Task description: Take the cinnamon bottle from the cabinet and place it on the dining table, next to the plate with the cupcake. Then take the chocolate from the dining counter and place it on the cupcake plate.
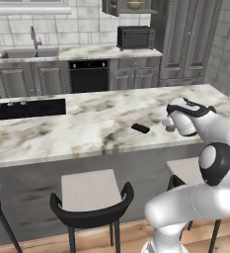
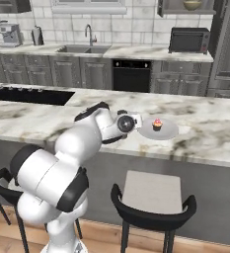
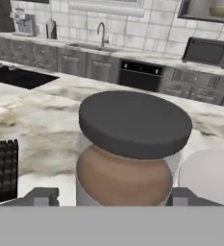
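Behind white arm, cinnamon bottle point(image 3: 132, 153) half hidden; gripper point(image 3: 108, 197) jaws parted.

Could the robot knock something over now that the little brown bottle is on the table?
Maybe. The gripper sits close around the cinnamon bottle, so pulling away crooked could tip it. The plate with the cupcake is right beside the bottle, so a sideways swing might bump it. The chocolate lies nearby on the dining table and could get shoved.
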Motion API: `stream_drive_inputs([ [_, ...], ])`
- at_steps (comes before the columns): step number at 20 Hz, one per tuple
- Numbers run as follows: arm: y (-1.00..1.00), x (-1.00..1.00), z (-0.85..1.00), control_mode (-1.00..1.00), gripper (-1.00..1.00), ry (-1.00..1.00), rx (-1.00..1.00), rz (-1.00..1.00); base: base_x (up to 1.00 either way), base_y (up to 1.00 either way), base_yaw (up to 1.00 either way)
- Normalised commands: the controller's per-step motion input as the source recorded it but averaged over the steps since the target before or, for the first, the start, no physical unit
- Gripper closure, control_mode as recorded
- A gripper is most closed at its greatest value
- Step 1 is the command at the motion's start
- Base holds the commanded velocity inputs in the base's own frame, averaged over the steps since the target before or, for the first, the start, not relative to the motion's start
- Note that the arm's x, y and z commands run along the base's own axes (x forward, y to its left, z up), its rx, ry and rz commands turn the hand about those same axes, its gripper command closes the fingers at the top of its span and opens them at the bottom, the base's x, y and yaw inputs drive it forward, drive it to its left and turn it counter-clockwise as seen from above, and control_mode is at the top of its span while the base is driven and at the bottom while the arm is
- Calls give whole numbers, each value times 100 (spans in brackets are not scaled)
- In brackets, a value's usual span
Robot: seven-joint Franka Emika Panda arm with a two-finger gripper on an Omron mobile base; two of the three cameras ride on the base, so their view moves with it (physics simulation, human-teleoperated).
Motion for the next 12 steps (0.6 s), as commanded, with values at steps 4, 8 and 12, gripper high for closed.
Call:
stream_drive_inputs([
  [4,0,-6,57,-100,-100,0,5,0,0,0,0],
  [8,0,-14,97,-100,-100,0,5,-1,0,0,0],
  [12,7,-27,100,-100,-100,0,1,0,0,0,0],
])
